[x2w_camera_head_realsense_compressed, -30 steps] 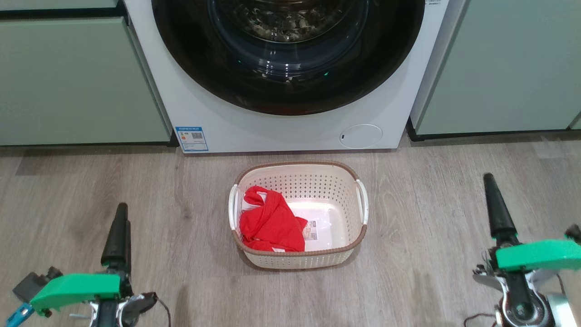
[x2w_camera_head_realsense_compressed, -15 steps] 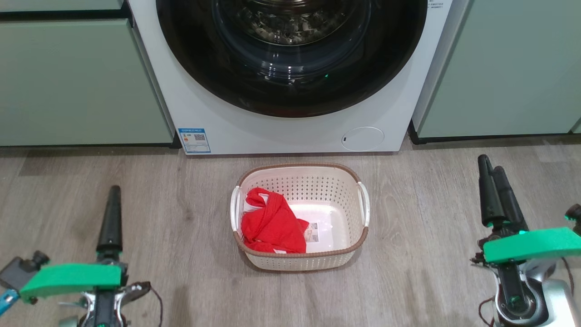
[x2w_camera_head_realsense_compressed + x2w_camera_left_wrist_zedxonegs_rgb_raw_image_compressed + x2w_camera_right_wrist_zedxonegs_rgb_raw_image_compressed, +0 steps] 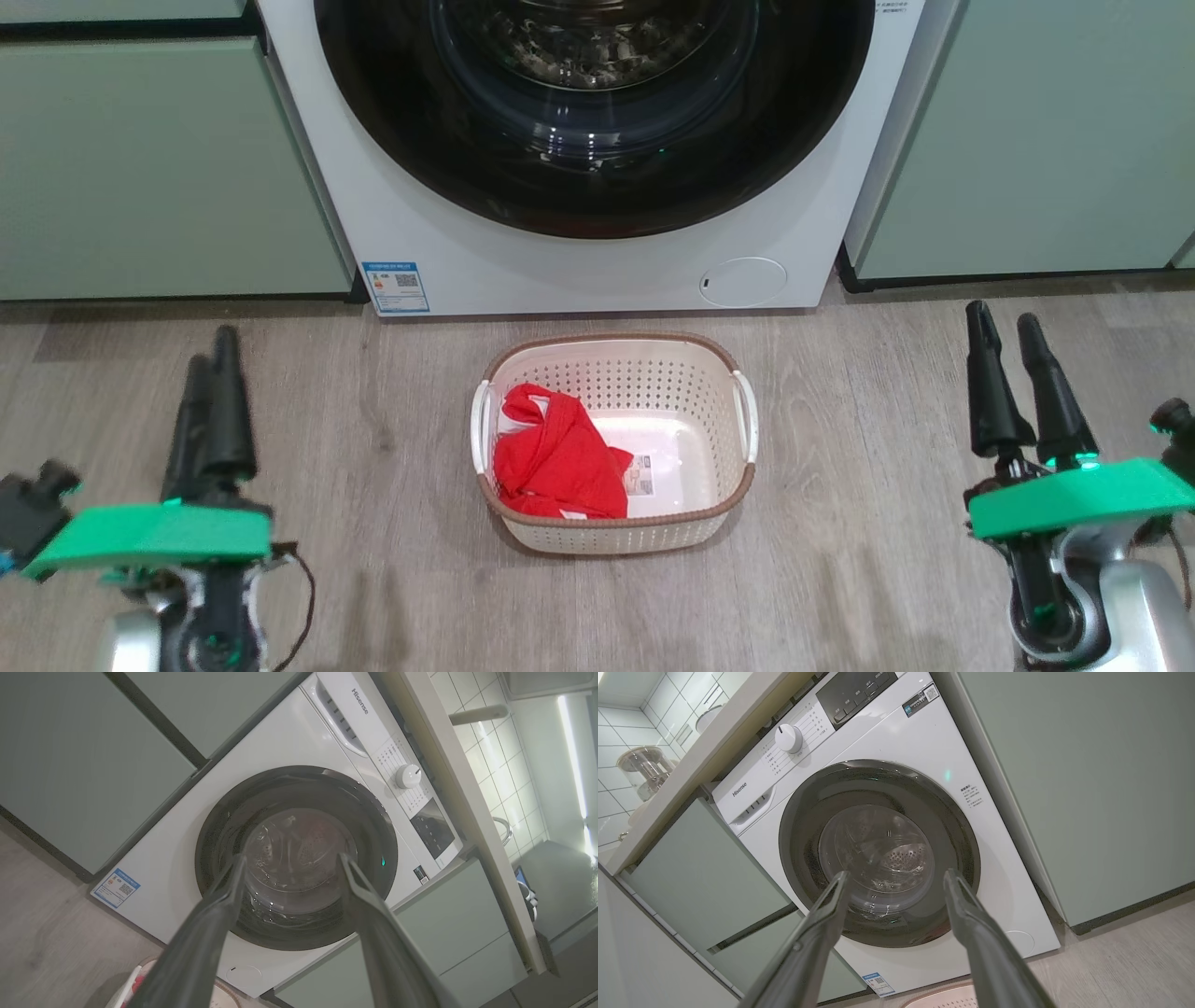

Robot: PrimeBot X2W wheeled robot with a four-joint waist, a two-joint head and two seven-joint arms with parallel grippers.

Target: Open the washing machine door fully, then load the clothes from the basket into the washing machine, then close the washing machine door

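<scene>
In the head view the washing machine door (image 3: 593, 103) sits shut against the washing machine (image 3: 579, 266), and the basket (image 3: 616, 383) stands on the wood-grain floor (image 3: 887, 420) just in front of it, with the clothes (image 3: 555, 457) heaped in its left half. The left fingers (image 3: 227, 411) and right fingers (image 3: 990, 401) hang well out to either side, holding nothing. The right pair is plainly apart, while the left pair overlaps and blurs here. The likeliest trouble is a slip, because the door's wide rim is glossy, smooth and curved and no handle can be made out. A reach towards the door could also nudge the light, perforated plastic basket. Later, the limp red fabric could trail over the brown woven-look rim or drop to the floor. The left wrist view shows the left fingers spread wide, framing the bulging clear glass and the dimpled steel drum behind it. A round white knob (image 3: 408, 775) stands on the panel above. The right wrist view shows the right fingers equally spread before the same door, flanked by matte pale green cabinets (image 3: 1087, 788).
</scene>
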